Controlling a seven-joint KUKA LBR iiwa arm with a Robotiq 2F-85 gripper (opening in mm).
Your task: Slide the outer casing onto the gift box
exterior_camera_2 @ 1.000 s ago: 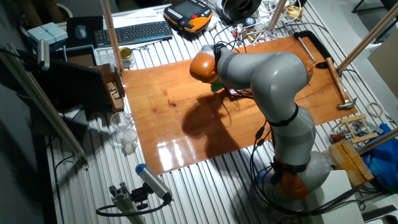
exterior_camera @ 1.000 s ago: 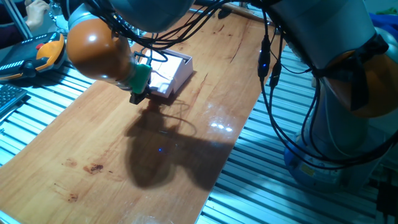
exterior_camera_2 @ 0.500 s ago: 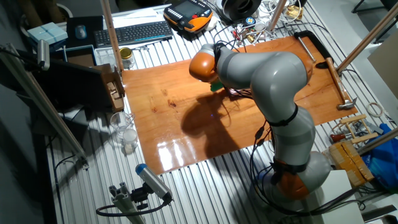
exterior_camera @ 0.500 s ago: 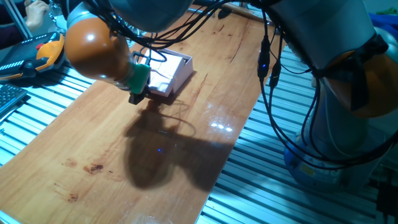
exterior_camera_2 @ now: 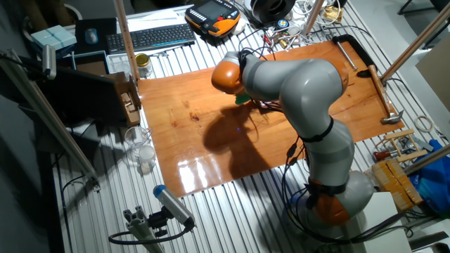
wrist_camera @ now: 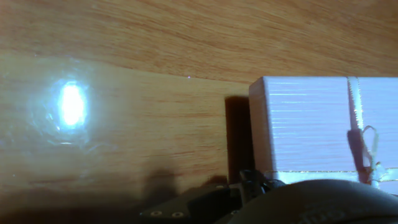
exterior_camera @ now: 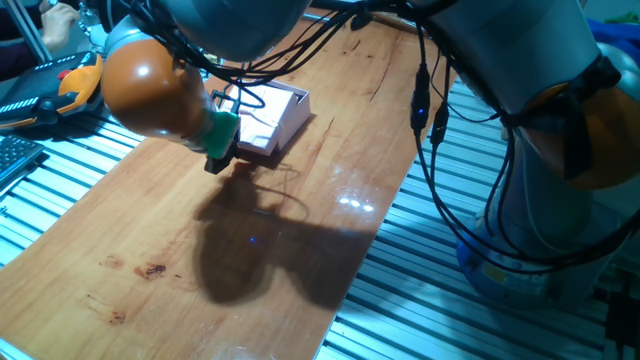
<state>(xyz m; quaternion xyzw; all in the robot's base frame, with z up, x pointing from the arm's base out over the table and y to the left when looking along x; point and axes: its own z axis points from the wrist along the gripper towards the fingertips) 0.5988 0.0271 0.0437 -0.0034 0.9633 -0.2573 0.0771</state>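
In one fixed view the outer casing (exterior_camera: 275, 118) lies flat toward the far end of the wooden table (exterior_camera: 150, 230). Its left part is hidden behind the arm's orange joint (exterior_camera: 150, 85) and green wrist piece, so only the right half and one side wall show. The gripper (exterior_camera: 217, 160) sits just beside the casing's near edge, low over the wood. Its fingers are too dark and small to separate, so I cannot tell how the jaws stand.

In the other fixed view the grey arm (exterior_camera_2: 302, 91) covers the casing almost wholly, and the gripper is hidden too.

The hand view shows the casing (wrist_camera: 311, 124) filling the right side, cut off by the frame, with its ribbon (wrist_camera: 354, 118) and bow. The gift box is perhaps inside; in the first fixed view an open tray's rim shows past the casing's far end. A dark, blurred part of the hand crosses the bottom edge.
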